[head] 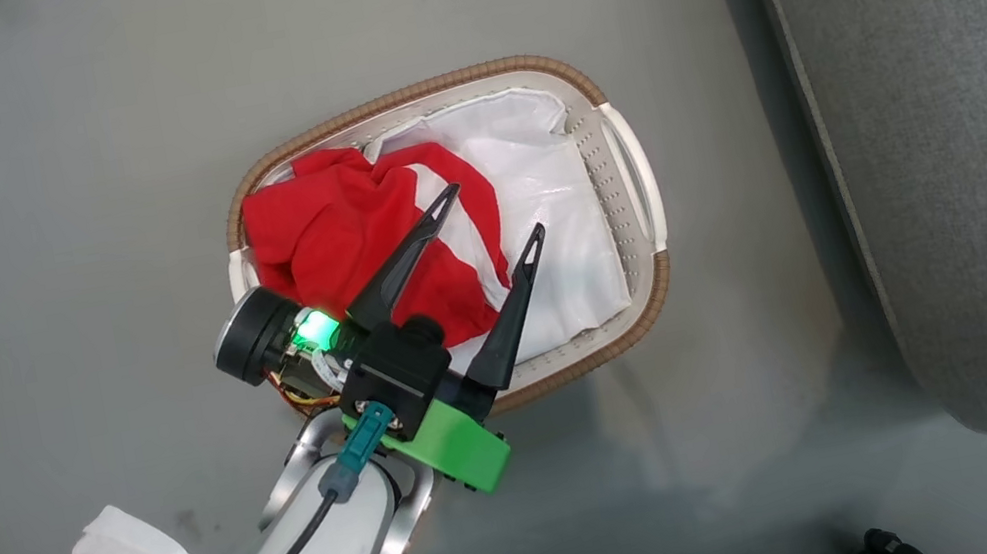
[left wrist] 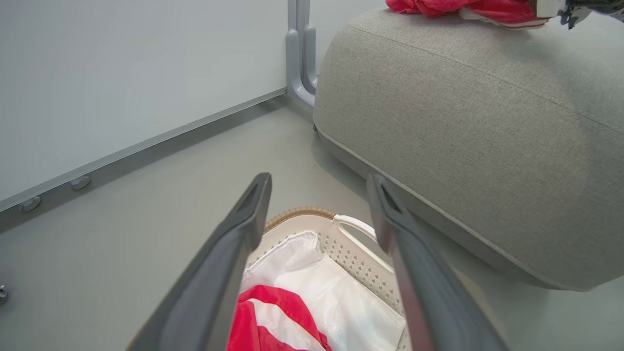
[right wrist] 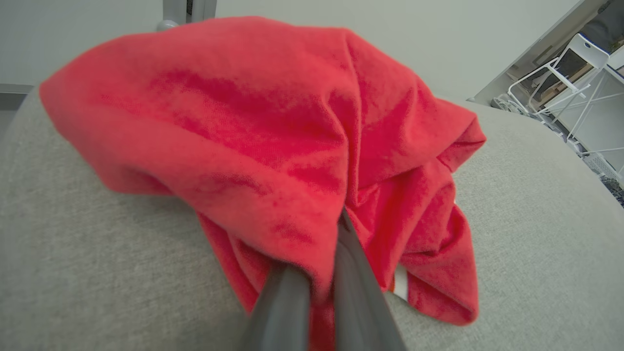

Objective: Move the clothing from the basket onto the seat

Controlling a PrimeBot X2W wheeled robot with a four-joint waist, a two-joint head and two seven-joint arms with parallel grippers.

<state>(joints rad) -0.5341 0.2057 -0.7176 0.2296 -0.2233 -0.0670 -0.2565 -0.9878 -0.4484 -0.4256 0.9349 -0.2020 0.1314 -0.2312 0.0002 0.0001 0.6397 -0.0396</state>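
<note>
I see the basket (head: 631, 192) on the floor (head: 32, 196), to the left of the seat (head: 966, 133). Clothing (head: 344, 232) lies in it on a sheet (head: 558, 184), under my left end effector (head: 495, 211); another garment (right wrist: 273, 122) lies on the seat.

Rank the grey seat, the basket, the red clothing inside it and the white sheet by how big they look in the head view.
1. Seat, largest, though cut off by the frame.
2. Basket.
3. Red clothing and white sheet: their visible patches look about alike, so I would not rank them.
</note>
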